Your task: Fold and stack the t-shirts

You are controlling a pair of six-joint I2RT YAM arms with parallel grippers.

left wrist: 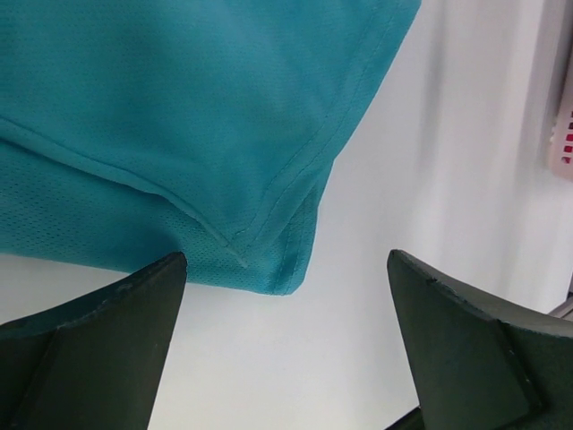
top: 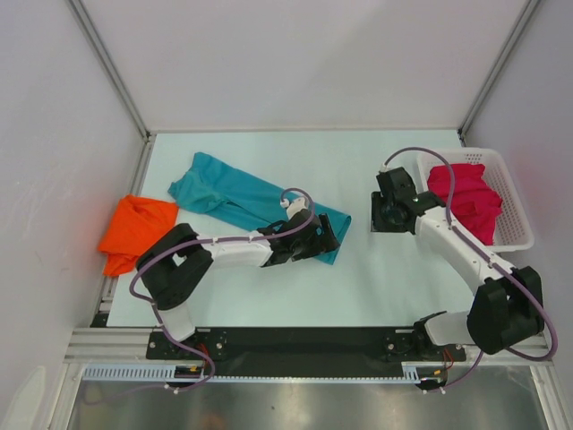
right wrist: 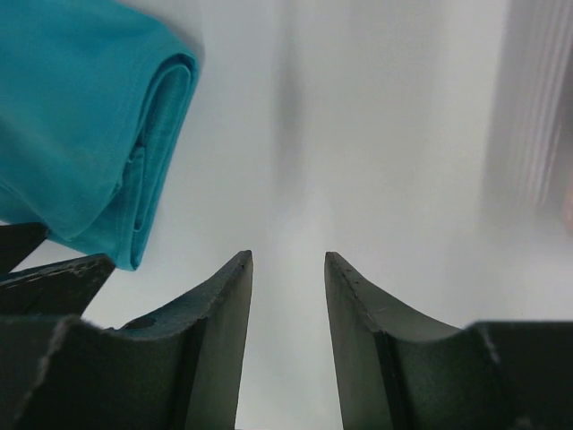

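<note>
Looks like I'm mid-fold on the teal shirt [top: 228, 193] lying on the surface [top: 358, 287]: my left end effector [left wrist: 286, 264] wide open at its hemmed corner, right end effector [right wrist: 288, 260] half-open and empty nearby, so next call is pinching that corner cleanly.

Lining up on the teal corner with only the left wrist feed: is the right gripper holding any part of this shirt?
Observer: No. The right gripper is part open with nothing between its fingers. It is over the table beside the teal t-shirt.
Operator: Where are the other two shirts?
Observer: The orange t-shirt lies crumpled at the table's left edge.
Operator: And the pink one?
Observer: The pink t-shirt is bunched inside the white basket on the right.
</note>
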